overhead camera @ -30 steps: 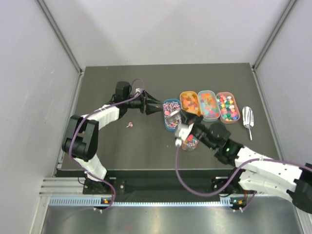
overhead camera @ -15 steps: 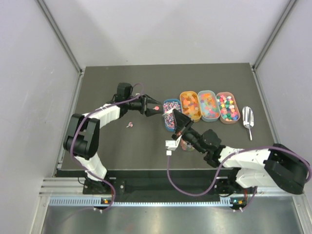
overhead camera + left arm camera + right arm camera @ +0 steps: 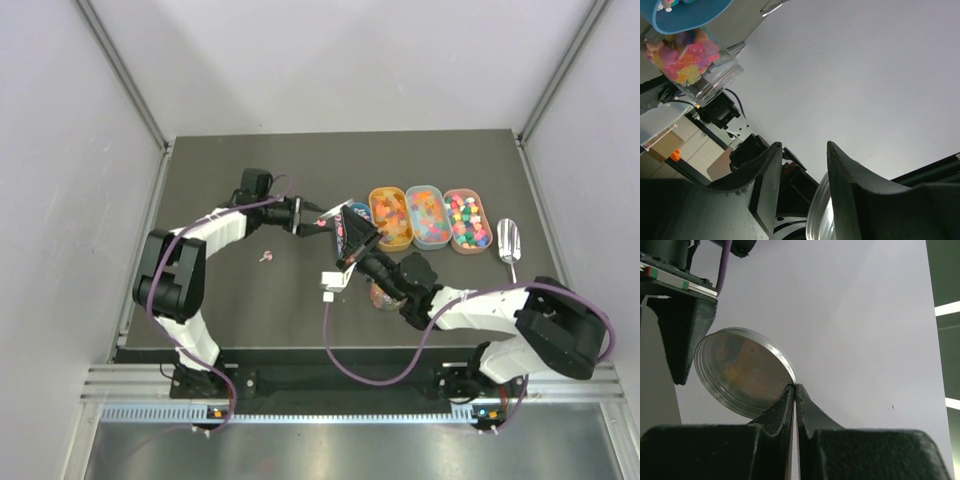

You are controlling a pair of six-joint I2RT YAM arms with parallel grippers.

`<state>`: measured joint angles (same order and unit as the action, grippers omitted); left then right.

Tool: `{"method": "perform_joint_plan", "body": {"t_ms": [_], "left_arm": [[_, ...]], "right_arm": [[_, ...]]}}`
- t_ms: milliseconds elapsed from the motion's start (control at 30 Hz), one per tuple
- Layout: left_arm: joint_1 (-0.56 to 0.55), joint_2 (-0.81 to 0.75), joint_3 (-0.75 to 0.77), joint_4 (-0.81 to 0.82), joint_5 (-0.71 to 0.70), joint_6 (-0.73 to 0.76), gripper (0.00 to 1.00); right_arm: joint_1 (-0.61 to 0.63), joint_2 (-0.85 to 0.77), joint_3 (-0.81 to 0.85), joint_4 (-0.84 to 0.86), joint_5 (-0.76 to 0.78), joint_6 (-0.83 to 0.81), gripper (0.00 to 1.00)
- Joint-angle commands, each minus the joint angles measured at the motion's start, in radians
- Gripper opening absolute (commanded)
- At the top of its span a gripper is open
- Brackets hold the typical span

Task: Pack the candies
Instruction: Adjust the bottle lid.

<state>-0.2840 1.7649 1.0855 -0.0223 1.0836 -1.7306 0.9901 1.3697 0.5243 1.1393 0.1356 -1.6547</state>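
The candies fill three oval trays (image 3: 428, 217) at the back right, and more of them lie in a clear jar (image 3: 690, 65) under a blue tray (image 3: 685, 12). In the top view that jar (image 3: 385, 293) is partly hidden by my right arm. My right gripper (image 3: 795, 386) is shut on the rim of a round silver lid (image 3: 740, 375) and holds it up in the air. Just left of it is my left gripper (image 3: 804, 144), open, with the lid's rim (image 3: 819, 215) against its right finger. The two grippers (image 3: 335, 225) meet above the blue tray.
A metal scoop (image 3: 509, 242) lies at the far right of the dark table, beyond the trays. One loose pink candy (image 3: 265, 257) sits on the table left of the middle. Grey walls stand on three sides of the table.
My right arm has swung left and up from the jar, carrying the lid to the left gripper. The left gripper has barely moved. The right jaws have stayed shut.
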Motion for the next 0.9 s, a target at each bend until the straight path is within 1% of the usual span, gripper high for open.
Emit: {"method": "perform_joint_plan", "body": {"t_ms": [0, 200, 267, 667, 867], "left_arm": [[0.028, -0.027, 0.048, -0.042, -0.001, -0.007, 0.46], [0.054, -0.028, 0.039, -0.085, -0.005, 0.0, 0.44], [0.054, -0.033, 0.045, -0.079, -0.005, -0.007, 0.43], [0.055, -0.038, 0.088, -0.076, -0.01, -0.024, 0.42], [0.055, -0.054, 0.074, -0.077, -0.011, -0.021, 0.42]], "right_arm": [[0.007, 0.02, 0.06, 0.047, 0.022, 0.009, 0.0], [0.015, 0.043, 0.079, 0.004, 0.056, 0.025, 0.0], [0.015, 0.054, 0.088, -0.012, 0.068, 0.027, 0.0], [0.016, 0.126, 0.124, -0.053, 0.093, 0.05, 0.0], [0.012, 0.177, 0.17, -0.049, 0.107, 0.058, 0.0]]}}
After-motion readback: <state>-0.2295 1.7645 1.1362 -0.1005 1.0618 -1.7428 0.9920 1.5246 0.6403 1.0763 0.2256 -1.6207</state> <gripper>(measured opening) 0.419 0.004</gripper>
